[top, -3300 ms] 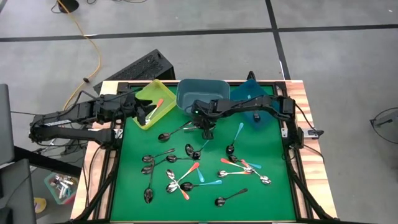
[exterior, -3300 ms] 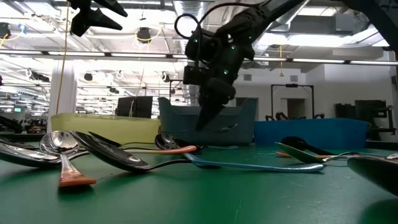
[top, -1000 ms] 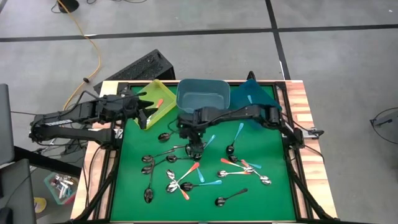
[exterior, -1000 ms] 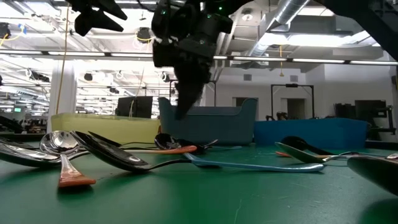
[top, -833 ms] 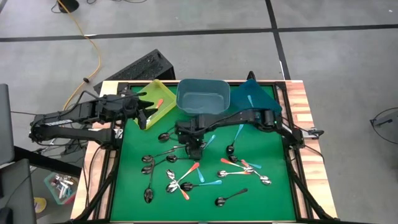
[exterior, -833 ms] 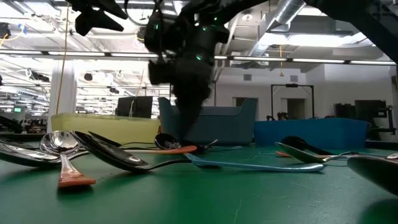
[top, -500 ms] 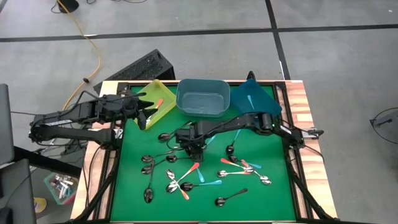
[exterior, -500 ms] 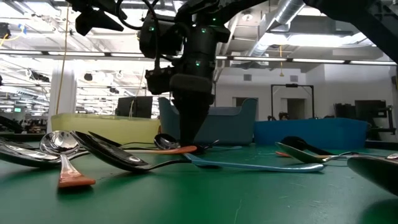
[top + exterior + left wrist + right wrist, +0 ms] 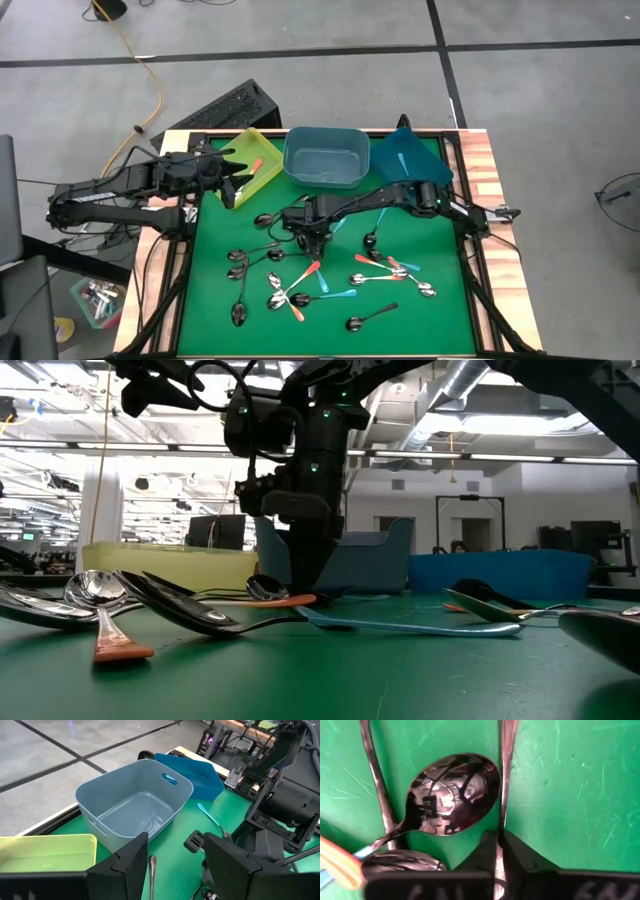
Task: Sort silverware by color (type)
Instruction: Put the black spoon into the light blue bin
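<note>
Plain metal spoon handle pinched at the table's middle

A plain metal spoon [image 9: 503, 775] lies on the green mat [image 9: 430, 320], its thin handle clamped between the closed fingers of the right gripper [image 9: 309, 238], which is lowered onto the mat just in front of the grey bin [image 9: 324, 157]. More spoons [image 9: 330, 280] are scattered nearer the front edge. The left gripper [image 9: 238, 178] is held with fingers apart over the yellow bin [image 9: 262, 150] at the back left corner.

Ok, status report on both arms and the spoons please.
Right end effector down on mat, shut on plain metal spoon handle. Left end effector open, waiting by yellow bin. Other spoons crowd close.
</note>
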